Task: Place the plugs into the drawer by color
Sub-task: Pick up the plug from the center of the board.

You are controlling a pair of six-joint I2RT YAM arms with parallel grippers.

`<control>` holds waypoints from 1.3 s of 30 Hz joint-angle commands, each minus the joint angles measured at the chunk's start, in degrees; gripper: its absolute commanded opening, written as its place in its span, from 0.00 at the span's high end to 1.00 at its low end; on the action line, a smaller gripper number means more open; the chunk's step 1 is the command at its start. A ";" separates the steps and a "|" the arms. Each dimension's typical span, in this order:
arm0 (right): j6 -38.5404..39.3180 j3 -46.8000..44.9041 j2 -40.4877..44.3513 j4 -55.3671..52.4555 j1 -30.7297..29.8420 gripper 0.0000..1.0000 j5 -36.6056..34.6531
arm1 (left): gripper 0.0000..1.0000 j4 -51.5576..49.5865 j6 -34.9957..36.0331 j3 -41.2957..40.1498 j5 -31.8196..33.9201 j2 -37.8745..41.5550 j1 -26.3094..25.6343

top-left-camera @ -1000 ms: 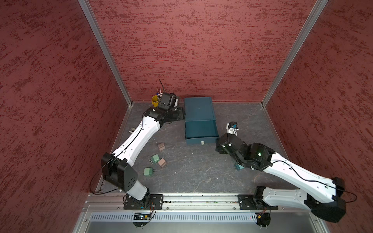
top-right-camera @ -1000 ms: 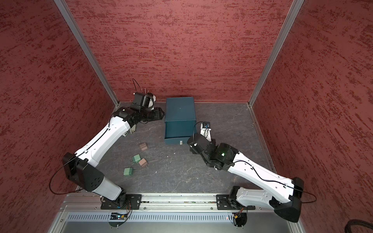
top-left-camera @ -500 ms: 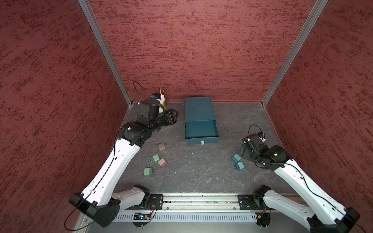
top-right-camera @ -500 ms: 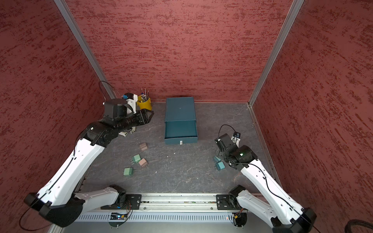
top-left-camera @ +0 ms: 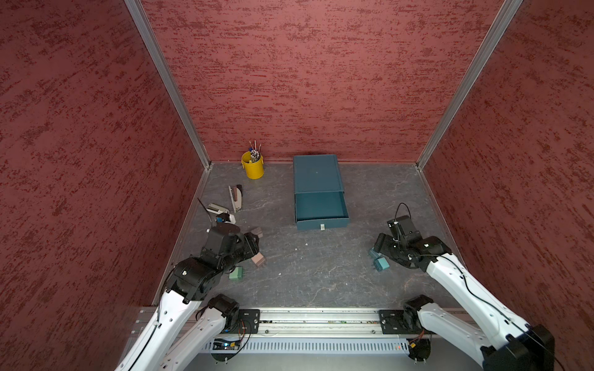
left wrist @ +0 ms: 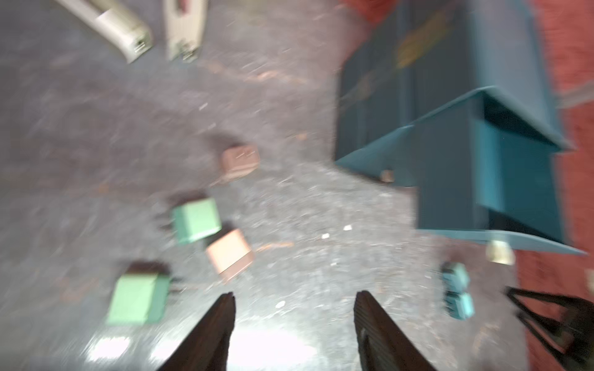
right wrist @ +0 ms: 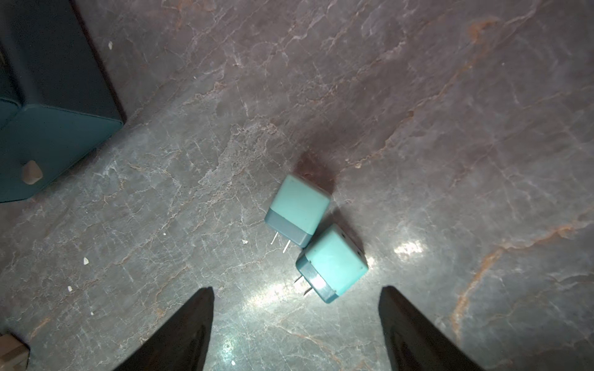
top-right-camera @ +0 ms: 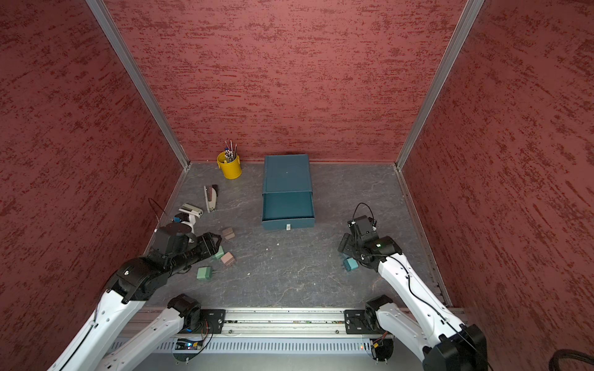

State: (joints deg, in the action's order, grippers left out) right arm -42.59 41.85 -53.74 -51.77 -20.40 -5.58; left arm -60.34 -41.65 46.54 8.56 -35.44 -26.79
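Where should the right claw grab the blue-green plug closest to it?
I'd come straight down from above and pinch the near teal plug across its flat cube sides, not the thin prongs. It lies on its side, and the other teal plug crowds one corner.

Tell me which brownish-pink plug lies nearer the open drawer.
The rear brownish-pink plug, lying alone, closer to the drawer. The front brownish-pink plug sits farther off, beside a green plug.

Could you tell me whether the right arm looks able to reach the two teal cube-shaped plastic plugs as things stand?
Probably yes: the right pincer hangs open just over the two teal cube-shaped plastic plugs, which lie on bare grey table with nothing covering them.
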 commanded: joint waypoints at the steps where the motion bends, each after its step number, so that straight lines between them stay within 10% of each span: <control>1: -0.38 1.90 1.52 1.08 0.46 0.21 -0.25 | 0.36 -1.68 -7.66 -1.99 4.22 -1.00 -1.14; 15: 1.14 3.59 6.67 -1.42 0.50 0.35 2.04 | 0.23 21.94 -12.21 -17.40 -9.22 -17.26 7.00; 39: 0.77 3.37 7.82 0.25 0.36 0.42 5.56 | 0.34 22.95 -9.79 -9.60 -1.52 -39.63 2.37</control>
State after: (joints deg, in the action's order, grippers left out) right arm -41.67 44.51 -45.69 -52.51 -20.40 -0.62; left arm -37.36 -50.81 36.01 5.06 -73.41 -23.92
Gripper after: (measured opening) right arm 0.582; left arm 0.668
